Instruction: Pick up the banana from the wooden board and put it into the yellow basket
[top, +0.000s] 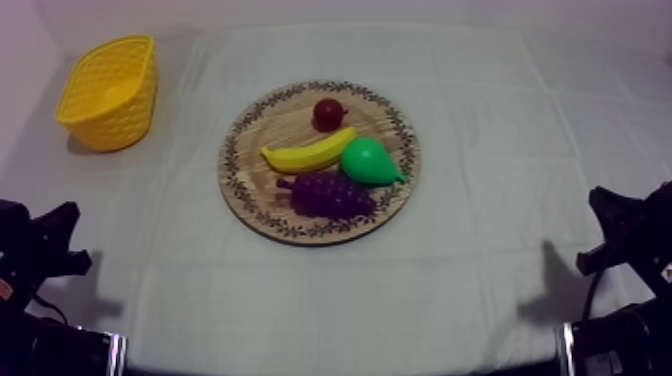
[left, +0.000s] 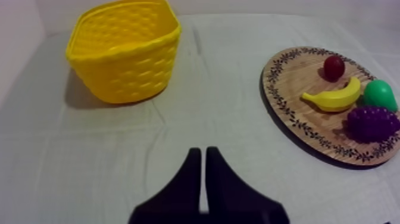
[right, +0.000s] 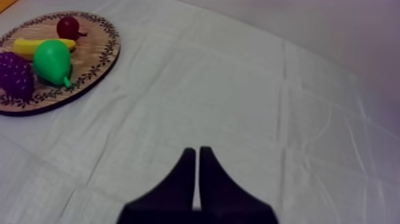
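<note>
We note, on the round wooden board (top: 272, 126), yellow banana (top: 308, 154), green pear (top: 368, 161) right of it, small red fruit (top: 327, 113) behind, purple grapes (top: 328, 194) before; yellow basket (top: 125, 120) far left.

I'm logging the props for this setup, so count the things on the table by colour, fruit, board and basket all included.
Yellow: 2, the banana and the basket
Red: 1, the small red fruit
Green: 1, the pear
Purple: 1, the bunch of grapes
Wood brown: 1, the round board
Total: 6
</note>
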